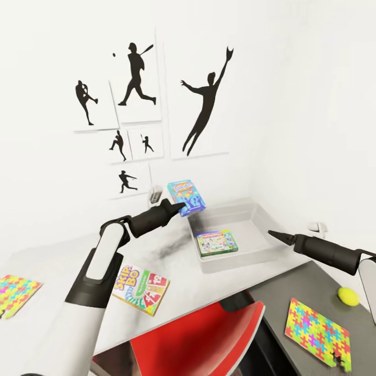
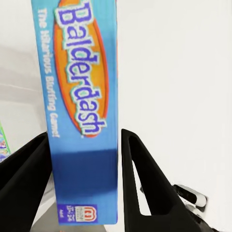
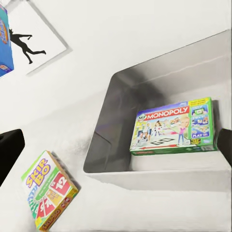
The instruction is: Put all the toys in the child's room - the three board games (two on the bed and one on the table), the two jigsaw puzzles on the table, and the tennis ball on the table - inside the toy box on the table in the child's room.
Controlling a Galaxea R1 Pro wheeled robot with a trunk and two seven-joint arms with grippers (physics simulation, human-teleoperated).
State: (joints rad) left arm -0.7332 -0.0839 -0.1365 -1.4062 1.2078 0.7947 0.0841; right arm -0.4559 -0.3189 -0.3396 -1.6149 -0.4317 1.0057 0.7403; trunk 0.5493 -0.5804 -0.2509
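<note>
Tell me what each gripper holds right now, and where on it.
Left gripper pinches the blue Balderdash box by its lower edge. Right gripper holds nothing.

At frame centre, the blue Balderdash board game (image 1: 186, 197) hangs tilted in the air above the far-left corner of the light grey toy box (image 1: 245, 257). The Monopoly box (image 1: 216, 243) lies flat inside that bin. The Skip-Bo box (image 1: 141, 289) lies on the tabletop (image 1: 57, 258) at lower left. Two jigsaw puzzles (image 1: 15, 294) (image 1: 316, 333) lie flat at far left and lower right, and the tennis ball (image 1: 348, 296) sits near the right one.
</note>
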